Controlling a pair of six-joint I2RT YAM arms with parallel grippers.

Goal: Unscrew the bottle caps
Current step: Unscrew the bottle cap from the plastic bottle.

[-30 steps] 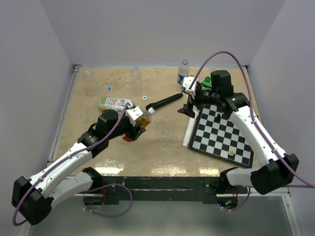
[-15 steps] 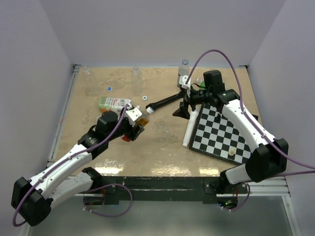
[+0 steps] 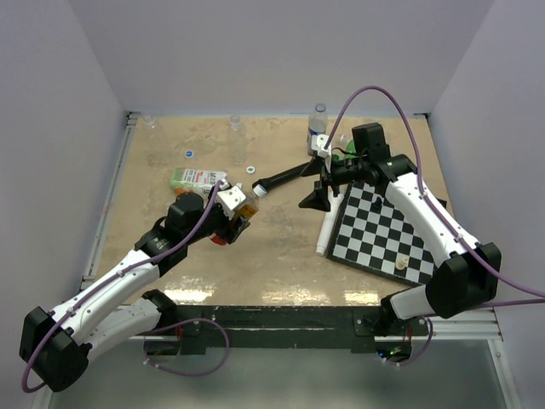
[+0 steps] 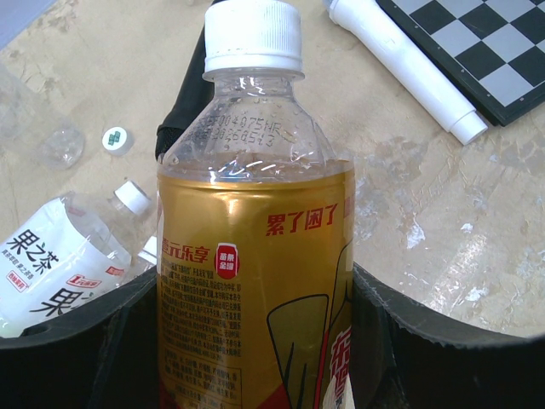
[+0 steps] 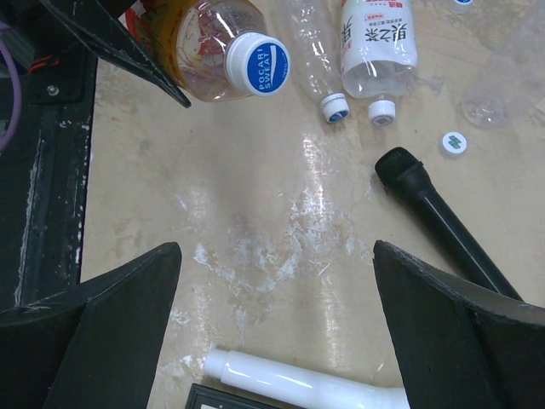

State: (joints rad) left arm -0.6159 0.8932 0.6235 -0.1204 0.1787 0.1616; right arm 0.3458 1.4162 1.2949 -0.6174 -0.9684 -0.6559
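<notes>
My left gripper is shut on the amber bottle with the red-yellow label, its black fingers pressing both sides. The bottle's white cap with a blue top is on the neck and points toward the right arm. My right gripper hangs open over bare tabletop, a short way right of that cap, with nothing between its fingers. Two more capped bottles lie beside the left arm, small white caps on them.
A black microphone lies between the arms. A white tube lies along the chessboard. Loose caps lie on the table. A blue-labelled bottle and clear bottles stand at the back wall.
My right arm has moved and turned only a little, its open gripper still beside the microphone. The left arm and its bottle have stayed put.
</notes>
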